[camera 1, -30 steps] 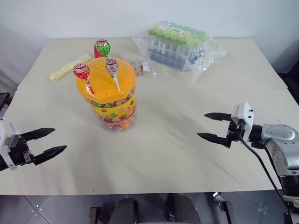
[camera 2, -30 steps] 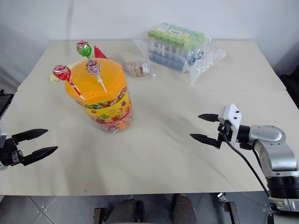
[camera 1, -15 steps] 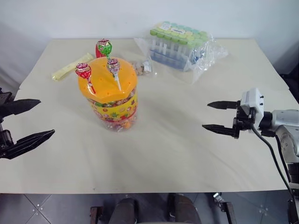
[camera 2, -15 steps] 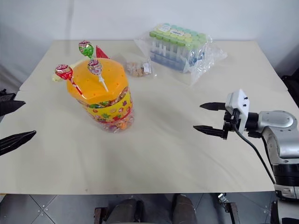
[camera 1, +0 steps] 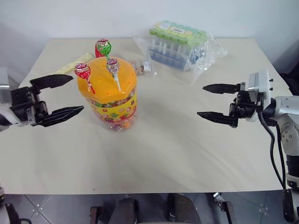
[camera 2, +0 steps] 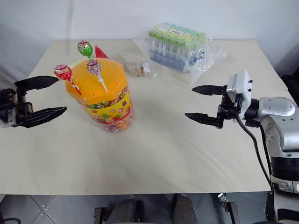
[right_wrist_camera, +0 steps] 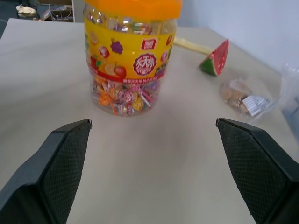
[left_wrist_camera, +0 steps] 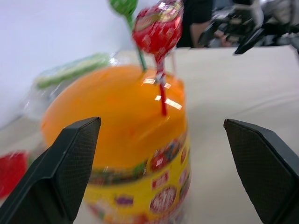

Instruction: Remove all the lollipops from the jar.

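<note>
Standing left of centre on the bench, the jar has bare surface on its near and right sides. Three lollipops rise from its orange lid. Left end effector hovers just beside the jar, right end effector well apart; both gape wide, empty. Far off lie a tube bag, sweets bag and yellow packet.
</note>
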Controlling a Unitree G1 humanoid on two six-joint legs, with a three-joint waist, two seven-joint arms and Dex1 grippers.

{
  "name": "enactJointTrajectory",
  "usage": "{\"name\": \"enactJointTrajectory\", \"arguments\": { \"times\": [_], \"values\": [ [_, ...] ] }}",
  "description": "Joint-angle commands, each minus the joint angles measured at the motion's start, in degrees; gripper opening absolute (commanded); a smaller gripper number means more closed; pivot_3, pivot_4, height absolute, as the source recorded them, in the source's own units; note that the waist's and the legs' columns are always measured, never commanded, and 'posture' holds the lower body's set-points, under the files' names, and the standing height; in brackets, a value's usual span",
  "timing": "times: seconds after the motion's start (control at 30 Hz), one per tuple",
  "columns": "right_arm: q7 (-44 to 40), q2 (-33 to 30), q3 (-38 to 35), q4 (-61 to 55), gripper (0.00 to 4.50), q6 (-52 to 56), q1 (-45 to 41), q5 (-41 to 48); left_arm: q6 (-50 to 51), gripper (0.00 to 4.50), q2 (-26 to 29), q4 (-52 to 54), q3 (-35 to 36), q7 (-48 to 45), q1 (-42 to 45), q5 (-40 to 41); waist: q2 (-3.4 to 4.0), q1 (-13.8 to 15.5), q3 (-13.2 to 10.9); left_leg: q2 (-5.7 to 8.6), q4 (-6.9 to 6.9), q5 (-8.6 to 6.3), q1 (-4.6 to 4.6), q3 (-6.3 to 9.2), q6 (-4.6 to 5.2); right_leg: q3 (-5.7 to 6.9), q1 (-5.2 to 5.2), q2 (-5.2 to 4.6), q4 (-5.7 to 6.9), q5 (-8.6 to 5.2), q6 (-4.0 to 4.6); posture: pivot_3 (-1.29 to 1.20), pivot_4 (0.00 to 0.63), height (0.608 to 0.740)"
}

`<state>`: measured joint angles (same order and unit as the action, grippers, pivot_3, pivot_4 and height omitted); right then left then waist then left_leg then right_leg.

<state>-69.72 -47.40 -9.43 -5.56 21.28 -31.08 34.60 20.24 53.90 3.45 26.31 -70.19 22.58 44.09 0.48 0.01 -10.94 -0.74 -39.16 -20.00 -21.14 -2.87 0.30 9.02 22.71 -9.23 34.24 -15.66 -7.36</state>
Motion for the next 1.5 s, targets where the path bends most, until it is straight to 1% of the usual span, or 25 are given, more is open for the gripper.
{"name": "enactJointTrajectory", "arguments": {
  "times": [0.03,0.2,0.23,0.37,0.47,0.57,0.7,0.8,0.9,1.0,1.1,1.2,1.27,1.3,1.37,1.43,1.5],
  "values": [
    [1.1,-0.6,-3.0,-4.4,4.5,1.0,0.7,2.7,0.4,4.48,-0.5,-2.3,-2.9,-3.0,5.7,1.3,-0.01,0.1,0.0,0.0,-0.01,0.0,-0.01,0.0,0.0,0.0,0.0,0.0,0.0,0.0,0.0,0.0,0.15,0.74],
    [2.6,0.4,-3.0,-5.8,4.5,2.1,0.5,4.2,0.7,4.48,-1.3,-5.9,-7.6,-5.9,10.5,-0.5,-0.01,0.0,0.0,0.01,-0.04,0.0,0.01,-0.02,0.0,-0.02,-0.01,0.01,0.02,0.01,-0.02,0.0,0.15,0.74],
    [3.0,0.6,-3.0,-6.3,4.5,2.1,0.7,4.3,1.0,4.3,-1.7,-6.6,-8.5,-6.4,11.4,-0.5,-0.01,0.0,0.0,0.01,-0.04,0.0,0.02,-0.03,0.0,-0.02,-0.01,0.01,0.03,0.01,-0.02,0.0,0.15,0.74],
    [4.4,1.1,-3.4,-7.7,4.5,2.6,1.0,5.0,2.1,3.28,-2.5,-8.9,-10.0,-7.9,13.1,-0.4,-0.01,0.0,0.0,0.01,-0.04,0.0,0.0,-0.03,0.01,-0.02,0.0,0.01,0.02,0.01,-0.02,0.0,0.15,0.74],
    [5.0,1.0,-3.8,-7.9,4.5,2.5,1.5,5.1,2.5,2.33,-3.2,-9.8,-10.4,-8.1,14.3,-0.5,-0.02,0.0,0.0,0.01,-0.04,0.0,0.01,-0.03,0.01,-0.03,-0.01,0.02,0.02,0.01,-0.02,0.0,0.15,0.74],
    [5.2,0.8,-4.0,-7.8,4.5,2.2,1.7,5.0,2.2,1.25,-4.3,-10.5,-10.2,-8.1,16.1,0.0,-0.02,0.1,0.0,0.01,-0.05,0.0,0.0,-0.03,0.01,-0.02,0.0,0.02,0.03,0.01,-0.02,0.0,0.15,0.74],
    [4.8,0.6,-3.9,-6.8,4.5,1.7,1.3,4.7,2.1,0.05,-5.1,-11.8,-10.2,-7.6,19.6,-0.3,-0.04,0.2,0.0,0.02,-0.09,0.0,-0.03,-0.02,0.01,-0.02,0.0,0.01,0.02,0.02,-0.03,0.0,0.15,0.74],
    [4.0,0.2,-3.6,-5.9,4.5,1.2,0.8,4.2,2.4,0.02,-5.5,-12.2,-9.6,-6.9,22.6,0.2,-0.04,0.2,0.0,0.02,-0.09,0.0,-0.04,-0.02,0.01,-0.01,0.0,0.02,0.02,0.02,-0.03,0.0,0.15,0.74],
    [3.3,0.0,-3.4,-5.0,4.5,1.1,-0.1,3.9,4.7,0.02,-4.0,-11.0,-8.3,-6.0,24.4,1.5,-0.05,0.1,0.0,0.02,-0.09,0.0,-0.03,-0.02,0.01,-0.03,-0.01,0.01,0.03,0.02,-0.04,0.0,0.15,0.74],
    [2.4,-0.2,-3.3,-3.7,4.5,0.7,-1.0,3.4,7.1,0.02,-1.7,-8.1,-5.2,-4.4,23.9,3.3,-0.06,-0.2,0.0,0.0,-0.09,0.0,-0.02,-0.02,0.01,-0.03,0.0,0.02,0.03,0.02,-0.04,0.0,0.15,0.74],
    [1.6,-0.4,-3.0,-2.2,4.5,0.1,-1.9,2.8,9.4,0.02,1.3,-5.9,0.3,1.5,23.1,4.2,-0.11,-0.3,-0.1,-0.01,-0.09,0.0,-0.03,-0.03,0.01,-0.05,0.01,0.02,0.02,0.02,-0.04,0.0,0.15,0.74],
    [0.7,-0.2,-2.4,-1.1,4.5,-0.3,-2.6,2.2,11.9,0.02,3.9,-4.7,5.7,10.5,20.4,2.1,-0.11,-0.2,-0.1,-0.02,-0.08,0.0,-0.02,-0.02,0.01,-0.06,0.03,0.02,0.03,0.02,-0.04,0.0,0.15,0.74],
    [0.2,0.1,-2.0,-0.3,4.5,-0.7,-3.0,1.8,14.9,0.02,5.9,-2.8,8.5,16.0,16.2,-0.1,-0.11,-0.2,-0.1,-0.02,-0.08,0.0,0.01,-0.03,0.01,-0.08,0.02,0.02,0.04,0.02,-0.04,0.0,0.15,0.74],
    [0.0,0.4,-1.6,0.2,4.5,-0.9,-3.4,1.5,18.0,0.02,7.3,-1.3,9.9,19.6,12.7,-2.1,-0.11,-0.2,-0.1,-0.01,-0.08,0.0,0.03,-0.03,0.01,-0.09,0.01,0.02,0.06,0.02,-0.04,0.0,0.15,0.74],
    [-0.5,0.9,-0.7,1.3,4.5,-1.4,-4.3,1.0,28.7,0.02,9.6,2.2,13.7,29.0,4.9,-5.9,-0.12,-0.2,-0.1,-0.01,-0.08,0.0,0.03,-0.03,0.01,-0.11,0.02,0.02,0.06,0.02,-0.04,0.0,0.15,0.74],
    [-1.0,1.6,0.0,2.2,4.5,-1.9,-4.9,0.6,34.9,0.02,9.7,6.0,17.2,32.8,-3.1,-8.0,-0.12,-0.3,-0.1,-0.02,-0.06,0.0,0.04,-0.05,0.02,-0.14,0.04,0.02,0.09,0.02,-0.04,0.0,0.15,0.74],
    [-1.6,2.3,0.9,3.4,4.5,-2.5,-5.9,0.1,40.0,0.02,7.9,10.4,20.4,35.8,-11.1,-10.0,-0.19,-0.2,-0.1,-0.04,-0.06,0.0,0.02,-0.05,0.01,-0.14,0.06,0.02,0.11,0.02,-0.04,0.0,0.15,0.74]
  ]
}}
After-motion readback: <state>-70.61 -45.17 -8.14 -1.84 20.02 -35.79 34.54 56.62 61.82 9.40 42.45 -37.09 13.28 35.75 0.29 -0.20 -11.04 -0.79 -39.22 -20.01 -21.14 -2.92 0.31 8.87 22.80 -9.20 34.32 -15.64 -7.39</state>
